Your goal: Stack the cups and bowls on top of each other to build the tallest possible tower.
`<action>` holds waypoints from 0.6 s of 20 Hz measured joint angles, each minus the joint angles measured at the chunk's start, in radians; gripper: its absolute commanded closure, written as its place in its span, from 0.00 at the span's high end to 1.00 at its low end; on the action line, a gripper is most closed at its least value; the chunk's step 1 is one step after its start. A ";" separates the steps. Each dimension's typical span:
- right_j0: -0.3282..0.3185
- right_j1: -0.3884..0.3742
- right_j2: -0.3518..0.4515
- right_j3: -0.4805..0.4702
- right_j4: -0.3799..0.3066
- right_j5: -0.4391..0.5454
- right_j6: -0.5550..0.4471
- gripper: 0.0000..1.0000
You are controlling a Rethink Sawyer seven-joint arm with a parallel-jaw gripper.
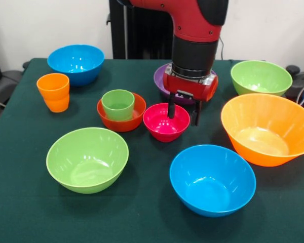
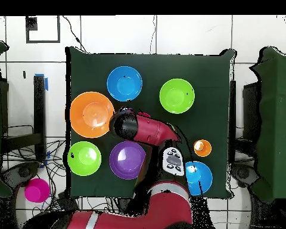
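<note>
My gripper (image 1: 184, 120) is open and hangs over the right rim of the small pink bowl (image 1: 161, 125), one finger (image 1: 171, 109) inside it and the other just outside. To its left, the light green cup (image 1: 118, 104) stands upright in the red-orange bowl (image 1: 134, 117). The orange cup (image 1: 53, 92) stands alone at the left. A purple bowl (image 1: 159, 81) sits behind the gripper, largely hidden. In the overhead view the arm (image 2: 139, 126) covers the gripper and these small bowls; the purple bowl (image 2: 127, 160) and orange cup (image 2: 202, 148) show.
Larger bowls ring the centre, all upright: blue (image 1: 76, 63) back left, lime green (image 1: 261, 77) back right, very large orange (image 1: 263, 129) right, blue (image 1: 213, 179) front, lime green (image 1: 87, 159) front left. The green table (image 1: 20, 202) ends close to them.
</note>
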 measured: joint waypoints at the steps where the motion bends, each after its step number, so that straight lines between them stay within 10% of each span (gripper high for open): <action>1: 0.000 0.001 0.000 0.001 0.000 0.000 0.002 1.00; 12: -0.069 0.140 0.052 -0.001 0.001 -0.140 0.005 1.00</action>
